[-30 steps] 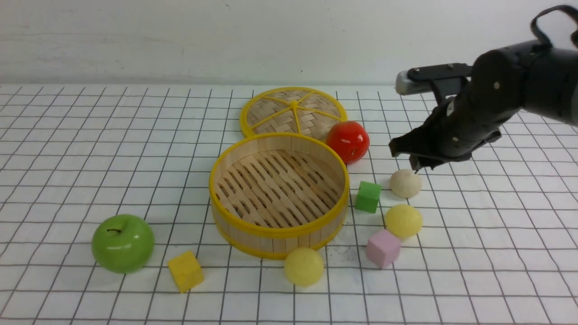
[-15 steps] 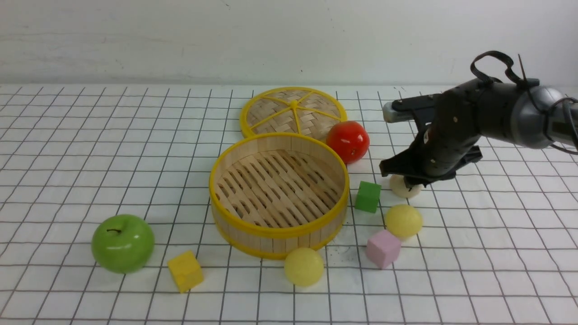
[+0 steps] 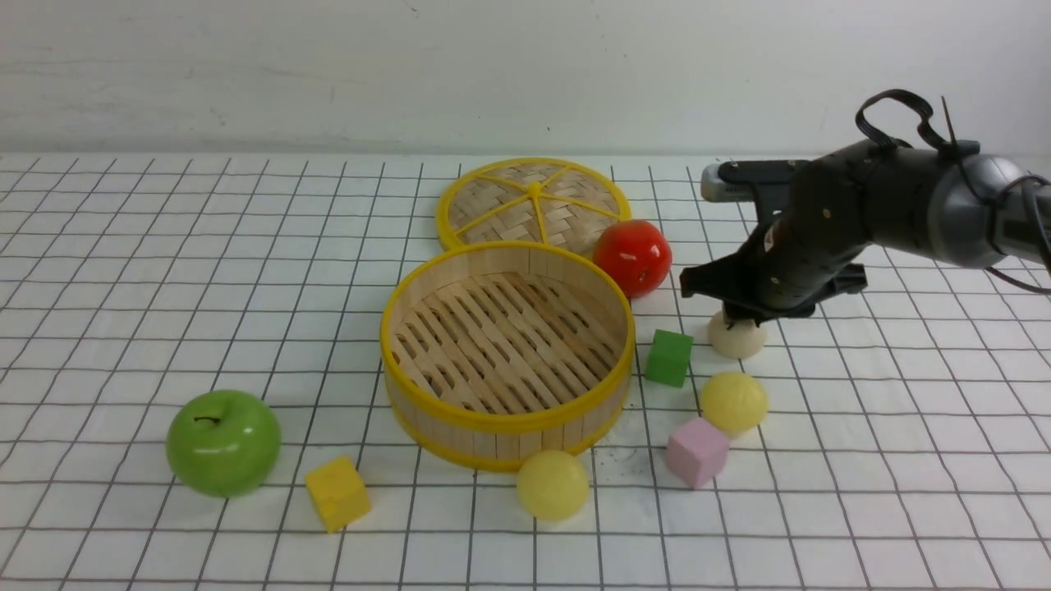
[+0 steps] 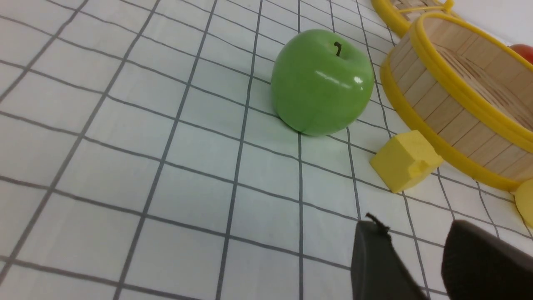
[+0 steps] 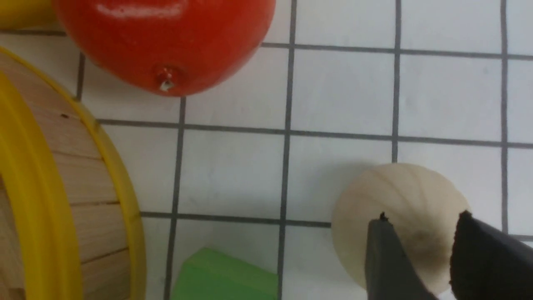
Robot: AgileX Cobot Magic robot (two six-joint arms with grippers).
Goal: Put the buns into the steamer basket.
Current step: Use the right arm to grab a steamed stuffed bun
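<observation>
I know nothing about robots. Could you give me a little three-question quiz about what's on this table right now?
1. True or false: a bun already lies inside the steamer basket.
2. The right gripper is: A) directly above the cream-white bun; B) inside the steamer basket; C) out of the front view.
3. How many pale yellow buns lie on the table?
Key: 1 false; 2 A; 3 two.
</observation>
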